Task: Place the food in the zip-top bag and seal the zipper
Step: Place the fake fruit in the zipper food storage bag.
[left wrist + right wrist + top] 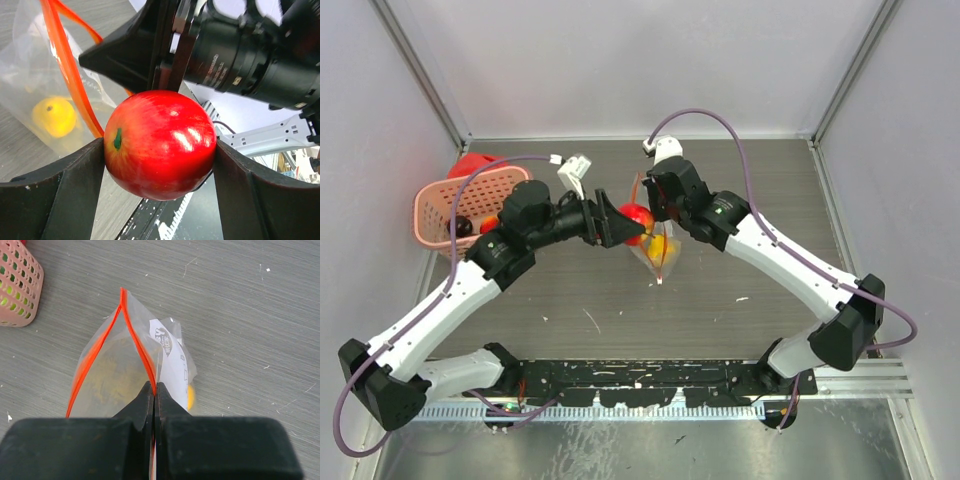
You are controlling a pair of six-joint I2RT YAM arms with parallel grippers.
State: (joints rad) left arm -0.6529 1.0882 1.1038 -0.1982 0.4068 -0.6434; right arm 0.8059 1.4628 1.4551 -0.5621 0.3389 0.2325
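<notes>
One red apple (160, 145): clamped between left jaws, near the bag's mouth.
Right jaws: together, pinching the zipper (135, 340) of the zip-top bag (172, 362), mouth open.
Inside bag: yellow fruit (54, 116).

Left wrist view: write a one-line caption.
Left gripper grips a red apple beside the zip-top bag holding a yellow fruit.

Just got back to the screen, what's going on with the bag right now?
The right claw is pinched shut on the zipper of the zip-top bag, holding the mouth open. The left claw grips a red apple close to that opening, not yet inside. A yellow fruit already lies in the bag.
</notes>
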